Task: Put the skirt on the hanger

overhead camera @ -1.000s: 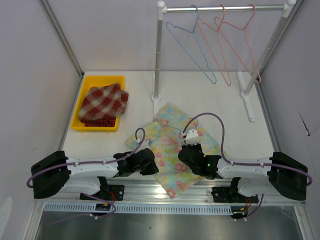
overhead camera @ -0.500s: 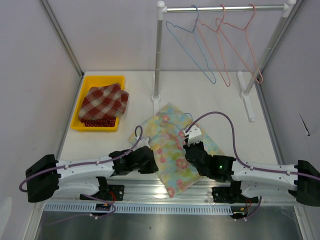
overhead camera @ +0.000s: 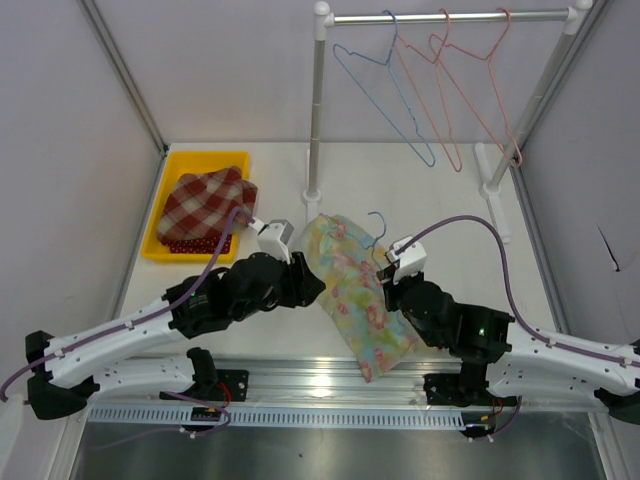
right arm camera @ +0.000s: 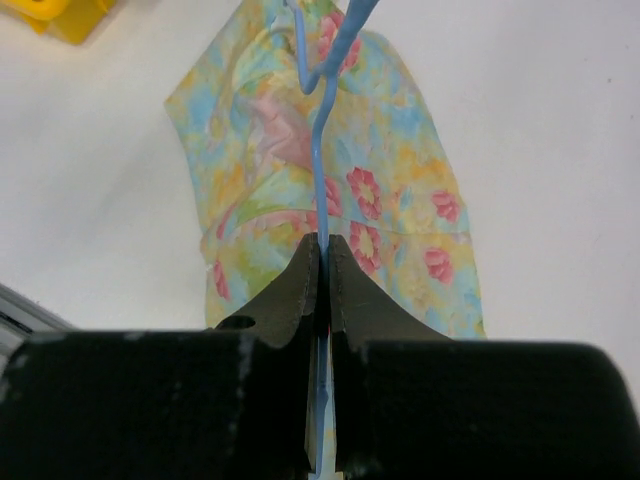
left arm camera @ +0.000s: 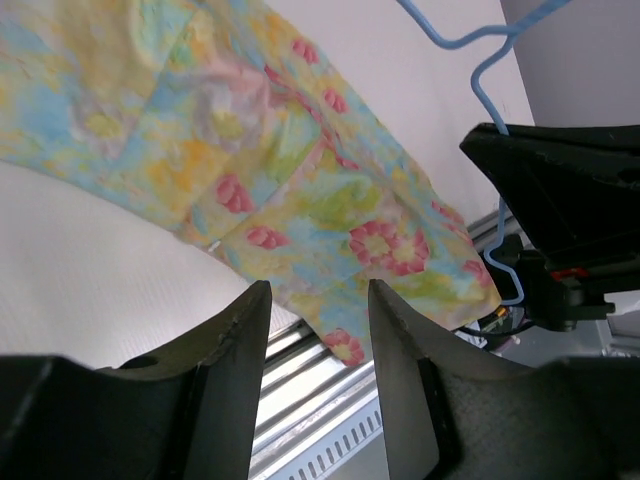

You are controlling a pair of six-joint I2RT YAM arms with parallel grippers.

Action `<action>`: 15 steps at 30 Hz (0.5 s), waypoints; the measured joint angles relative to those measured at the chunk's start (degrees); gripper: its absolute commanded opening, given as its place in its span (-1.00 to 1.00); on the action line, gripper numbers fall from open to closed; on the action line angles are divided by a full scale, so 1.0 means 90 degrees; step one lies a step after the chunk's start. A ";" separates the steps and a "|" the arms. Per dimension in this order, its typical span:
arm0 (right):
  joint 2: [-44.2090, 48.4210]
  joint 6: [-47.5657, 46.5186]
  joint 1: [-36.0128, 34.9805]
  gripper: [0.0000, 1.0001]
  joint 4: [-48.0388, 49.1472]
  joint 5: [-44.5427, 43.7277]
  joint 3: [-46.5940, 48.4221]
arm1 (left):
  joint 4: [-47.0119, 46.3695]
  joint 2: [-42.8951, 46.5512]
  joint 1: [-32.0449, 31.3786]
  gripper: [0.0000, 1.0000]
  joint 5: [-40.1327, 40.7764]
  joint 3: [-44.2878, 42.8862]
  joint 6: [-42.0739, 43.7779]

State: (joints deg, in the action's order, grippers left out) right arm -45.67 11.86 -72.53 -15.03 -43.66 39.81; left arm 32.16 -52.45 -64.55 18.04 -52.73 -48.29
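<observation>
Floral skirt (overhead camera: 352,288): table centre, blue wire hanger (right arm camera: 318,170) lying along it. Right gripper (right arm camera: 322,240), skirt's 3 o'clock: clamped on the hanger's neck. Left gripper (left arm camera: 317,292), 9 o'clock: jaws parted, empty.

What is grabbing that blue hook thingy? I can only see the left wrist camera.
Observer: The right gripper. Its own camera shows it shut tight on the wire of the blue hanger.
Operator: Are there more hangers anywhere?
Observer: Yes. The top camera shows three more hangers, one blue and two pink, on a rail at the back of the table.
Operator: Are there other clothes too?
Observer: A red checked cloth lies in a yellow bin at the far left.
</observation>
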 measured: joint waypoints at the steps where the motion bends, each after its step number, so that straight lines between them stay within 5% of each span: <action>1: 0.0007 -0.0002 -0.0002 -1.00 -0.0104 0.0027 0.0112 | 0.0087 0.0005 0.0000 -0.01 0.0080 -0.0124 0.0073; 15: -0.0644 -0.0571 0.0090 -1.00 -0.0828 -0.0401 0.2552 | 0.1015 0.0593 0.0015 0.01 0.0695 -0.0809 0.0442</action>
State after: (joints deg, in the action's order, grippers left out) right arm -51.46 6.72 -71.72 -22.48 -47.27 62.78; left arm 41.30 -47.11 -64.42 24.29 -60.01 -44.31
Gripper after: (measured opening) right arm 0.046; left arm 0.505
